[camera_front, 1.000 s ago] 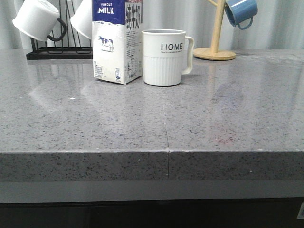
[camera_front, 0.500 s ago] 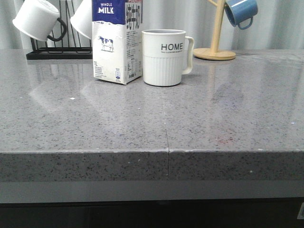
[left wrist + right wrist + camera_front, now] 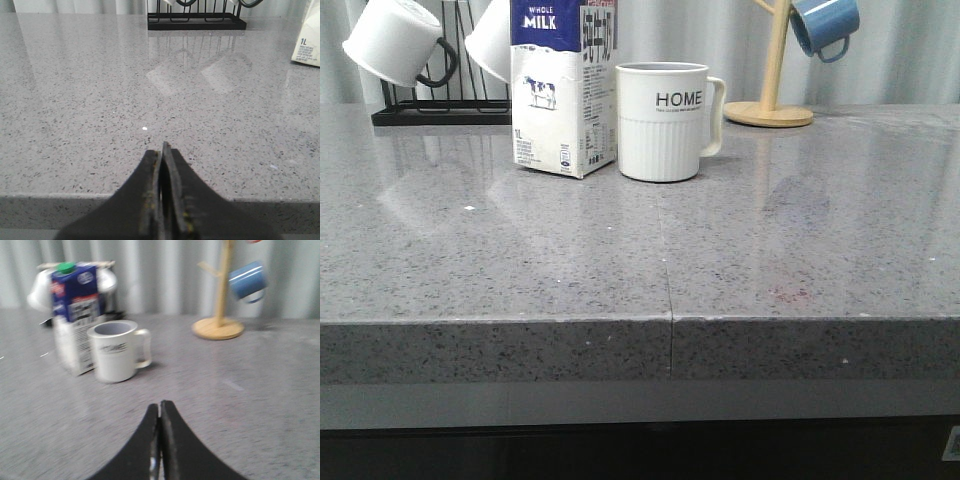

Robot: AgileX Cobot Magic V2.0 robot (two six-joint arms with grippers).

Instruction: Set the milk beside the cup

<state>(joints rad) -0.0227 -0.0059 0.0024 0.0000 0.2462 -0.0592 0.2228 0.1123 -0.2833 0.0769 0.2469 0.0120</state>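
Observation:
The milk carton [image 3: 563, 85] stands upright on the grey stone counter [image 3: 650, 250], just left of the white ribbed "HOME" cup [image 3: 667, 120], close beside it. Both also show, blurred, in the right wrist view: the milk [image 3: 75, 315] and the cup [image 3: 117, 350]. A corner of the milk shows in the left wrist view [image 3: 310, 40]. My left gripper [image 3: 162, 150] is shut and empty near the counter's front edge. My right gripper [image 3: 160, 407] is shut and empty, well back from the cup. Neither gripper shows in the front view.
A black rack [image 3: 430, 105] with white black-handled mugs [image 3: 395, 42] stands at the back left. A wooden mug tree [image 3: 772, 100] with a blue mug [image 3: 825, 25] stands at the back right. A seam runs through the counter's middle.
The front view has shifted slightly, with everything a few pixels to the left. The milk and the cup keep the same places relative to each other.

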